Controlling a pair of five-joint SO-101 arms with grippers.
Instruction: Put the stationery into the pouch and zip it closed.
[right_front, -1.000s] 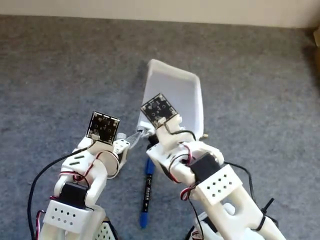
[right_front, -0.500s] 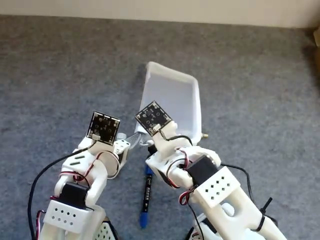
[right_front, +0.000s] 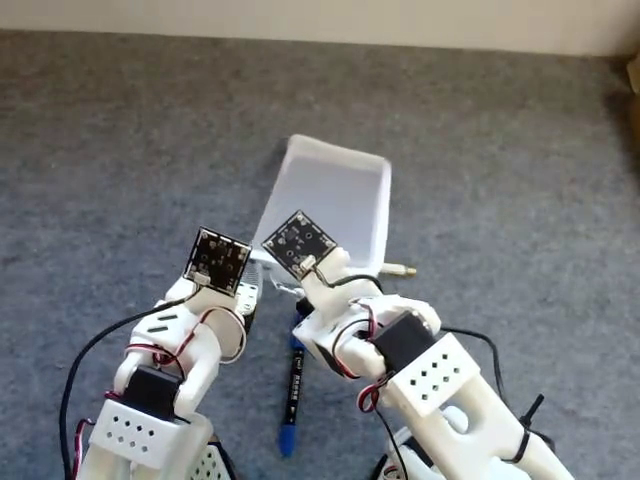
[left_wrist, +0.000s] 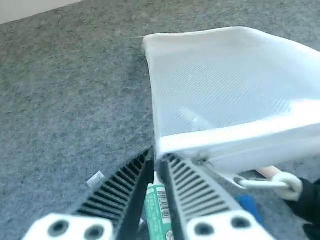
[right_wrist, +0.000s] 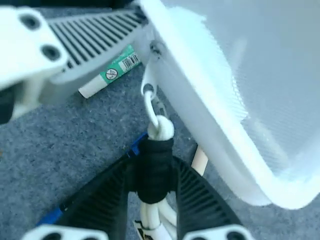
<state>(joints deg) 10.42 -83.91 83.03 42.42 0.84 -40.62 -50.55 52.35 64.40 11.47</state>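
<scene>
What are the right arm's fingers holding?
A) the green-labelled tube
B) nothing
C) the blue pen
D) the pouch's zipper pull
D: in the right wrist view its fingers clamp the black zipper pull, which is looped to the pouch.

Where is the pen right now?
In the high view, the pen lies on the grey carpet between the left arm and the right arm. It is just outside the white pouch, at the end nearest the arms.
</scene>
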